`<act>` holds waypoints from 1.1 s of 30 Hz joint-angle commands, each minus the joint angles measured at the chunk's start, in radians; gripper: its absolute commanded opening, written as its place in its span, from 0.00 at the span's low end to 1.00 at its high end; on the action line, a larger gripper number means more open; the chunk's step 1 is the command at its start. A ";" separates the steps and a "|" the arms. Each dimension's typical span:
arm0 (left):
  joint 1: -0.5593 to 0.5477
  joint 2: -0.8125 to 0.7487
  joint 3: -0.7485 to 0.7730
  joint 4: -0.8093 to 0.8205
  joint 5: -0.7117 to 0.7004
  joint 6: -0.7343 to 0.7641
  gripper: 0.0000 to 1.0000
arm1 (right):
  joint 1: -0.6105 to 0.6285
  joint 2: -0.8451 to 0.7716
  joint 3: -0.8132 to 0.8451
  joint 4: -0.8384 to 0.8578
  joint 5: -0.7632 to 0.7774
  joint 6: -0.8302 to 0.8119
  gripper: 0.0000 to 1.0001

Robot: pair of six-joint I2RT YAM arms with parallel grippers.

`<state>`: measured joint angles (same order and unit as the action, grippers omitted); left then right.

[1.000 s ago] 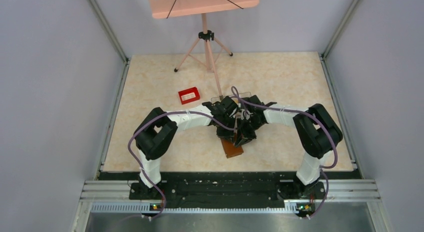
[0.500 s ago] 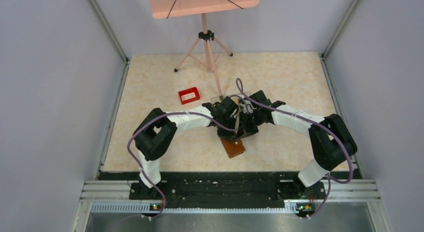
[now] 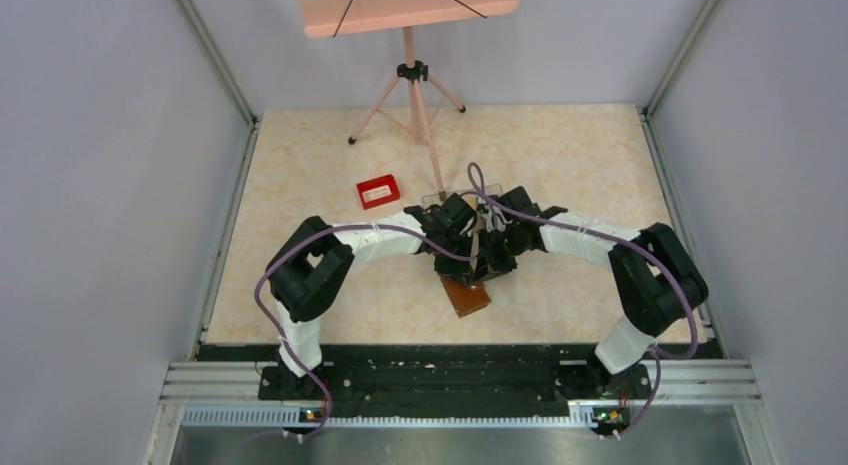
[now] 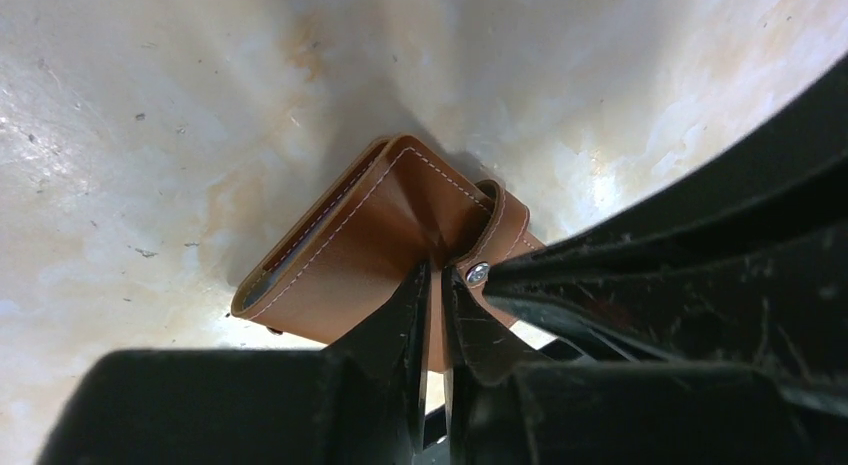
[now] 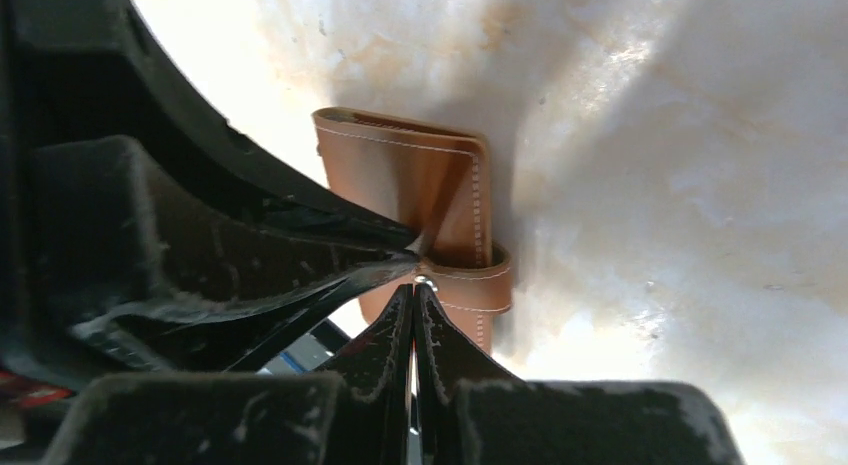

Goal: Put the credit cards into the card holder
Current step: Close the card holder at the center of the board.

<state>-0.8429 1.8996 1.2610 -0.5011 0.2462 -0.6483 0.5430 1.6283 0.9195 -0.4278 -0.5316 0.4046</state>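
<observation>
presently the holder (image 4: 350, 245), long axis pointed toward the near edge of the worktop (image 3: 560, 155), lies under the nearly shut tips of the left pincer (image 4: 432, 275), the right pincer (image 5: 414, 285) clenched empty alongside.

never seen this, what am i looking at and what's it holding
These are two robot arms bolted to a beige marbled table, each ending in a two-fingered claw. One picture looks down from above; the other two come from cameras on each wrist. In view are a small brown leather folding wallet, a small red tray and a pink board on a tripod. The left claw is nearly shut over the wallet's face; the right claw is shut, its tip at the wallet's strap, holding nothing I can see.
</observation>
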 commanded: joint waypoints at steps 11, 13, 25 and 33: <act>0.033 -0.108 -0.058 0.077 0.063 -0.039 0.22 | 0.004 0.076 -0.041 0.106 -0.003 -0.013 0.00; 0.041 -0.116 -0.078 0.100 0.082 -0.047 0.23 | 0.003 0.072 -0.041 0.107 0.000 -0.012 0.00; 0.055 -0.043 -0.112 0.160 0.271 -0.100 0.18 | 0.003 0.079 -0.061 0.124 -0.006 0.021 0.00; 0.054 -0.033 -0.097 0.057 0.179 -0.102 0.24 | 0.003 0.088 -0.064 0.130 -0.014 0.038 0.00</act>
<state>-0.7868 1.8771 1.1526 -0.3992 0.4812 -0.7521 0.5407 1.6920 0.8764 -0.3130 -0.5602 0.4385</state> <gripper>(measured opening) 0.227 0.002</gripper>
